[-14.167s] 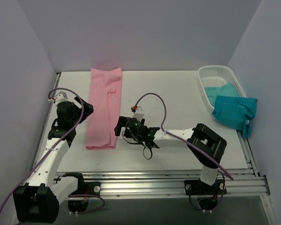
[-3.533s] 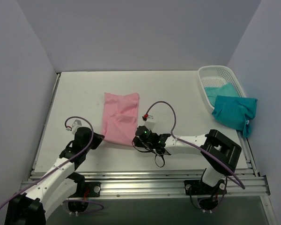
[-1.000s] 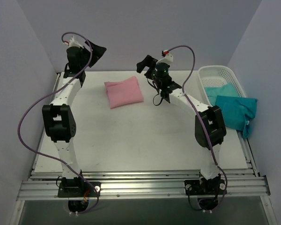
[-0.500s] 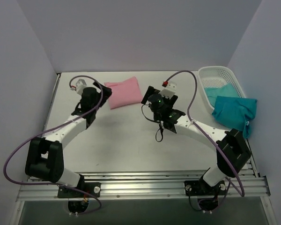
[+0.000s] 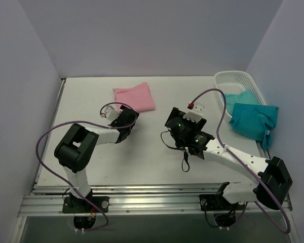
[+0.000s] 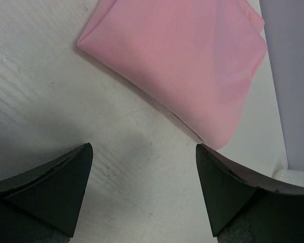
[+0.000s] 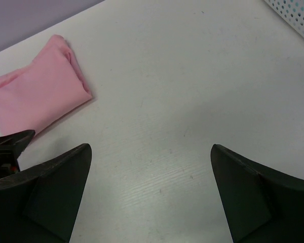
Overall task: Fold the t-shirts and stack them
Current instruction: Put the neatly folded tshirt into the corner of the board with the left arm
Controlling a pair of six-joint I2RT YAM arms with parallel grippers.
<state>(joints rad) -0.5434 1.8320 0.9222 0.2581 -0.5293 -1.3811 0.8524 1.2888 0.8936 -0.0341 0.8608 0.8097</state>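
The jaws of the left gripper (image 6: 142,152) are standing wide apart and gripping nothing; the pink t-shirt (image 6: 182,61) is lying just beyond the fingertips, clear of them, as a compact folded rectangle on the table (image 6: 45,81). The jaws of the right gripper (image 7: 149,152) are likewise standing wide and holding nothing; bare table is showing between them, with the pink t-shirt off to the left and a corner of the white lattice basket (image 7: 294,17) at the upper right.

In the overhead view the pink t-shirt is resting toward the far side of the table, left of centre; the draped teal t-shirt (image 5: 253,120) is hanging crumpled over the basket's near rim; the second teal t-shirt (image 5: 237,96) is lying inside the basket; both are well apart from either gripper.

Step in hand, by judgement: the pink fold is looking complete and released; the work is still on the pink t-shirt. The next move is calling for the left arm to reach the pink t-shirt and pinch the cloth at its near edge; the right arm is likely staying nearly still.

No brand, print or lettering is showing legibly; no neck label is showing on the pink t-shirt.
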